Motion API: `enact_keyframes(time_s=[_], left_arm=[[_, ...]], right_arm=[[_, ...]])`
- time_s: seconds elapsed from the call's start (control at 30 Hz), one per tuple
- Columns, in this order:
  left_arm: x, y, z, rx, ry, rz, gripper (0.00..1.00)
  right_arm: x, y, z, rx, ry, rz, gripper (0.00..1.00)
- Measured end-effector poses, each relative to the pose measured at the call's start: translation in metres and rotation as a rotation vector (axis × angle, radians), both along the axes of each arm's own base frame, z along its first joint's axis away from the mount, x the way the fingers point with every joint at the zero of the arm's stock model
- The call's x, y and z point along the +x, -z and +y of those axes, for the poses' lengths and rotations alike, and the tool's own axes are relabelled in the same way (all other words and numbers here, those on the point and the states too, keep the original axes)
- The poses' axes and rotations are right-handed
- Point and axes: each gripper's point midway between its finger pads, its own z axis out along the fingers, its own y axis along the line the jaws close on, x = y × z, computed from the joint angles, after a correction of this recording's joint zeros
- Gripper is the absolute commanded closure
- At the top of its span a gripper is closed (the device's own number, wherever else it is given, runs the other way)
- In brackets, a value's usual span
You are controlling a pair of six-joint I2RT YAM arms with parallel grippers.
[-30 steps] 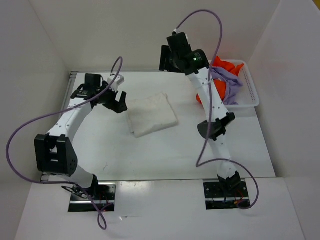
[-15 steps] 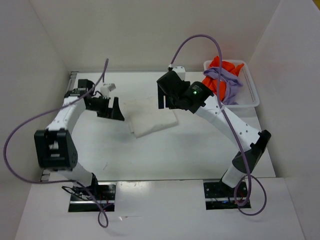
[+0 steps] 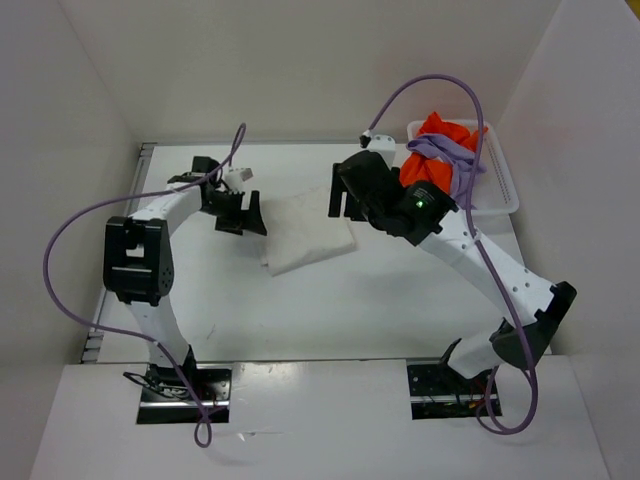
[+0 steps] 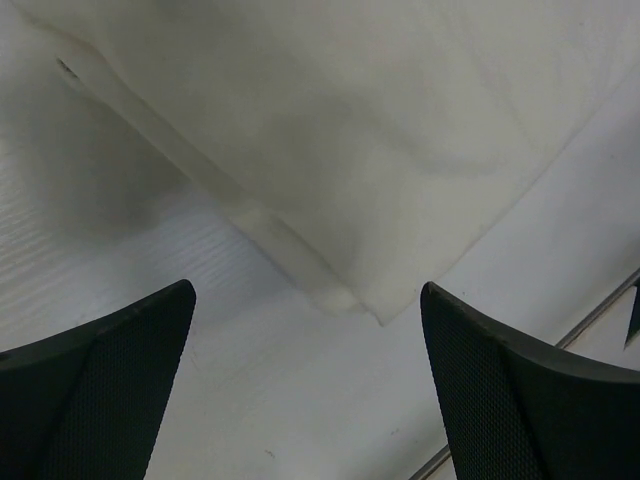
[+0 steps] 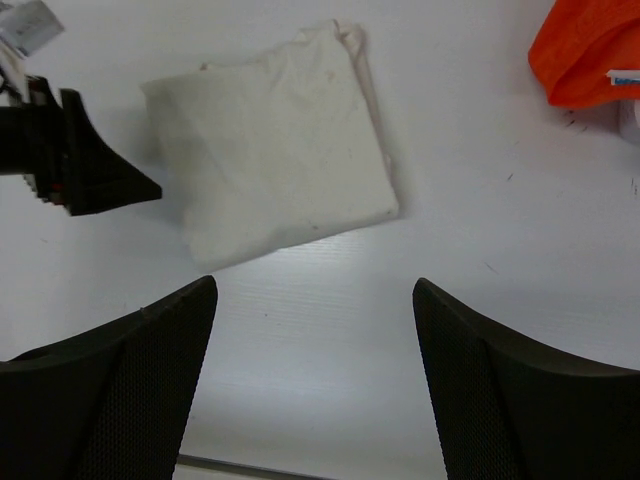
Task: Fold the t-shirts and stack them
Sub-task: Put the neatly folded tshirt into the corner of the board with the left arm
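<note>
A folded white t-shirt point(image 3: 305, 236) lies flat on the table, left of middle. My left gripper point(image 3: 245, 214) hangs open at its left edge; in the left wrist view a corner of the white t-shirt point(image 4: 400, 130) lies just ahead of the empty left gripper point(image 4: 310, 400). My right gripper point(image 3: 345, 203) hovers open over the shirt's right edge. From the right wrist, the whole white t-shirt point(image 5: 275, 170) shows beyond the empty right gripper point(image 5: 315, 380). The orange t-shirt point(image 3: 446, 133) and the purple t-shirt point(image 3: 442, 155) sit bunched in the basket.
A white mesh basket point(image 3: 503, 192) stands at the table's back right corner, with orange cloth point(image 5: 590, 45) spilling over its side. White walls close in the table on the left, back and right. The left arm's fingers point(image 5: 85, 165) show in the right wrist view.
The right arm swung across from beside the basket to the white shirt's right edge, its jaws opening wider. The left gripper came down at the shirt's left edge.
</note>
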Motion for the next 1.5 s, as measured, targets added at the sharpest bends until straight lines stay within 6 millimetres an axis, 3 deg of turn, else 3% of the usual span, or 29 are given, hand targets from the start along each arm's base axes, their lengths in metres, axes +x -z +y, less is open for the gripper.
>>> enact_keyframes(time_s=[0.17, 0.37, 0.43, 0.5, 0.53, 0.6, 0.63, 0.7, 0.8, 0.87, 1.0, 1.2, 1.37, 1.5], left_arm=[[0.003, 0.048, -0.008, 0.127, -0.038, 0.081, 0.0], [0.024, 0.051, -0.023, 0.202, -0.044, 0.029, 0.0], [0.029, 0.052, -0.033, 0.21, -0.025, 0.014, 0.12], [0.031, 0.054, -0.045, 0.21, -0.001, 0.0, 0.31], [0.031, 0.055, -0.05, 0.21, 0.008, -0.007, 0.45], [0.03, 0.06, -0.055, 0.201, 0.026, -0.005, 0.58], [0.03, 0.061, -0.056, 0.193, 0.028, -0.002, 0.73], [0.03, 0.064, -0.058, 0.167, 0.031, 0.014, 0.88], [0.031, 0.063, -0.057, 0.114, 0.041, 0.039, 1.0], [0.033, 0.061, -0.054, 0.094, 0.037, 0.054, 1.0], [0.054, 0.057, -0.018, 0.183, 0.039, 0.013, 1.0], [0.102, 0.042, 0.071, 0.481, 0.022, -0.155, 1.0], [0.124, 0.039, 0.144, 0.741, -0.014, -0.213, 1.0], [0.154, 0.039, 0.197, 0.911, -0.056, -0.27, 1.0]], right_arm=[[0.001, -0.005, -0.001, 0.034, 0.017, -0.013, 0.16], [-0.001, 0.003, -0.003, 0.035, 0.028, 0.0, 0.16], [-0.001, 0.002, -0.004, 0.04, 0.031, -0.003, 0.16], [-0.001, 0.001, -0.005, 0.042, 0.038, -0.009, 0.16], [-0.001, 0.0, -0.006, 0.042, 0.041, -0.012, 0.16], [0.0, -0.001, -0.008, 0.041, 0.049, -0.017, 0.16], [0.0, -0.002, -0.01, 0.042, 0.053, -0.018, 0.16], [0.003, -0.002, -0.013, 0.04, 0.066, -0.021, 0.16], [0.005, -0.003, -0.016, 0.036, 0.078, -0.026, 0.16], [0.006, -0.003, -0.019, 0.033, 0.083, -0.028, 0.16], [0.009, -0.006, -0.018, 0.02, 0.076, -0.036, 0.16], [0.02, -0.008, -0.012, -0.025, 0.063, -0.049, 0.16], [0.031, -0.007, -0.005, -0.064, 0.048, -0.053, 0.16], [0.041, -0.009, 0.003, -0.088, 0.037, -0.058, 0.16]])
